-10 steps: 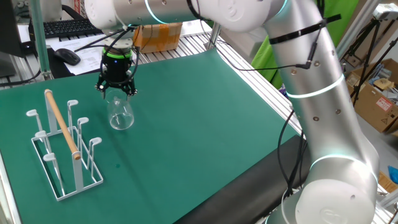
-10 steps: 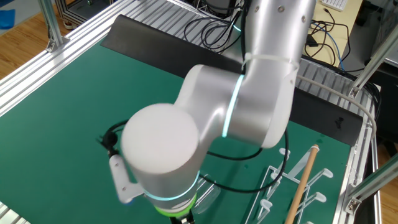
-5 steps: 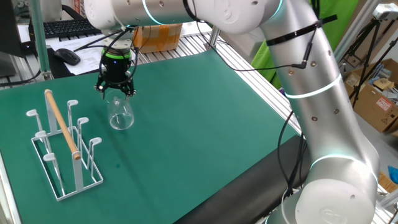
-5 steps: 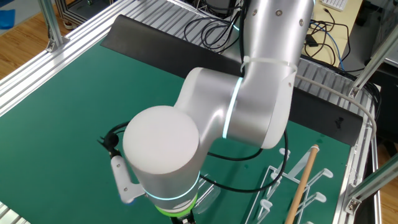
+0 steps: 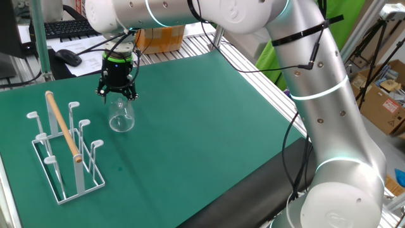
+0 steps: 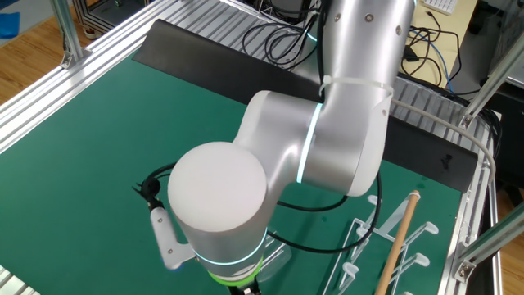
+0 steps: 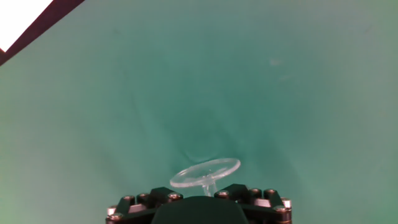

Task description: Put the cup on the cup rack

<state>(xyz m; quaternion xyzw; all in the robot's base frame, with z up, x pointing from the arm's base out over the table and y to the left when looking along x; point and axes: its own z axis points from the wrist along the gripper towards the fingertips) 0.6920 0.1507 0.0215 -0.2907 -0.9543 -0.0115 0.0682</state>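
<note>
Your claw (image 5: 117, 94) a touch lower and further left than a second ago, clamped on the inverted cup's (image 5: 121, 118) stem, cup rack (image 5: 65, 147) nearby, green tabletop (image 5: 209, 126) below.

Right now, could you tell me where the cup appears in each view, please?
One fixed view: cup upside down, left of centre, beside the rack.
Other fixed view: mostly hidden behind the arm.
Hand view: its foot bottom centre, above the jaws.
Shared landmark: green mat.

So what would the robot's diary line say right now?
end effector: shut on cup stem, bowl down | cup: off mat, beside rack | rack: no cup
</note>
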